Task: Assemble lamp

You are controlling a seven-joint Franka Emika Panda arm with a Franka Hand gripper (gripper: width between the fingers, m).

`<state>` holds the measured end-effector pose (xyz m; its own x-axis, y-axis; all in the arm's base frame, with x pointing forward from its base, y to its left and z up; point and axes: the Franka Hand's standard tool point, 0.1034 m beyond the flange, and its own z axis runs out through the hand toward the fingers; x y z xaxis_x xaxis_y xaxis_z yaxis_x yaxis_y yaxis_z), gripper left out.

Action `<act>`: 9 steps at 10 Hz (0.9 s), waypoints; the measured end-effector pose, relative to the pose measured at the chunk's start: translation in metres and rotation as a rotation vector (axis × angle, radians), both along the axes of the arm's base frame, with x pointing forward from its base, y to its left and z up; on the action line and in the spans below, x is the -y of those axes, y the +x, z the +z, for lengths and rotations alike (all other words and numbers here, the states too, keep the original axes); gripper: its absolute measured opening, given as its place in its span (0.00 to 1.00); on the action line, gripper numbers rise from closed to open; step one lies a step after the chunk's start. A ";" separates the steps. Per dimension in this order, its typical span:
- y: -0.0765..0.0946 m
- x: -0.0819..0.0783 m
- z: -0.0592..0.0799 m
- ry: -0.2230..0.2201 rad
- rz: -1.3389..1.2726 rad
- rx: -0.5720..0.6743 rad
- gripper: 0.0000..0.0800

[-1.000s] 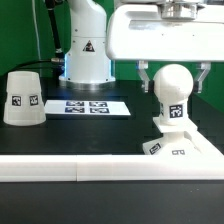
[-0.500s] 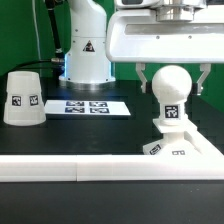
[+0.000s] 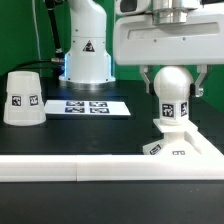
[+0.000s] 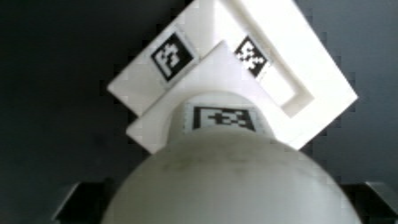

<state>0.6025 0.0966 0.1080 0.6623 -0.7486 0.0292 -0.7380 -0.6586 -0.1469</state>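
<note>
Jaws are flanking the bulb (image 3: pixel 172 86) head; bulb is standing upright on the base (image 3: pixel 186 150); cannot tell whether clenched.

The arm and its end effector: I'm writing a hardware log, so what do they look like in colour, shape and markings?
The arm is a glossy white rounded column bearing a black triangular sticker, with black cables behind it. The end effector is a wide white boxy body under a grey metal flange, with two short pale grey fingers.
</note>
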 end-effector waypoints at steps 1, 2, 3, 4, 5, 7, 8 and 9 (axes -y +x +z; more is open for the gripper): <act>0.000 -0.002 0.000 0.022 -0.073 -0.017 0.72; 0.001 -0.001 -0.001 0.044 -0.135 -0.038 0.72; 0.002 -0.001 -0.003 0.067 -0.222 -0.057 0.72; 0.003 -0.003 -0.004 0.076 -0.274 -0.067 0.72; 0.004 -0.004 -0.004 0.093 -0.352 -0.076 0.72; 0.004 -0.005 -0.004 0.119 -0.426 -0.085 0.72; 0.004 -0.005 -0.003 0.106 -0.342 -0.075 0.72; 0.005 -0.005 -0.001 0.093 -0.229 -0.059 0.84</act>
<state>0.6072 0.1015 0.1068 0.4740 -0.8768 -0.0806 -0.8753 -0.4593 -0.1514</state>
